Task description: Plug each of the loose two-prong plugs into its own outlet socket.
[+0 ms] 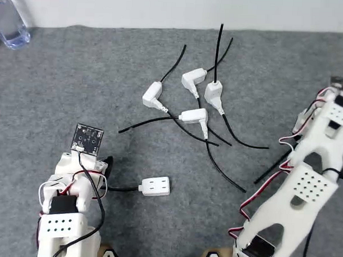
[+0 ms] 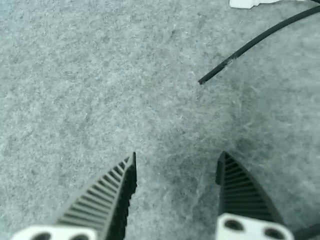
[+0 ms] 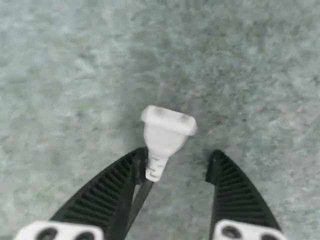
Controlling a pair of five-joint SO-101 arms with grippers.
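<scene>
Four plugs (image 1: pixel 194 115) lying at centre, each inserted in its own socket. Left gripper (image 2: pixel 178 157) hanging wide open over bare carpet (image 2: pixel 100 75), near outlet socket (image 1: pixel 156 186). Right gripper (image 3: pixel 179 151) gaping wide, straddling tail of loose plug (image 3: pixel 167 125) at right, not gripping.

Four of your plugs (image 1: pixel 193 114) cluster at the middle of the tabletop (image 1: pixel 60 74); the empty outlet socket (image 1: pixel 155 186) lies nearer the arms, just right of your left arm (image 1: pixel 67 223).

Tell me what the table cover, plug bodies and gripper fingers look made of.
Table cover: grey felt or short-pile carpet, fuzzy mottled nap. Plug bodies: white moulded plastic, smooth, faint sheen. Gripper fingers: black, ribbed; likely plastic, possibly rubber.
</scene>
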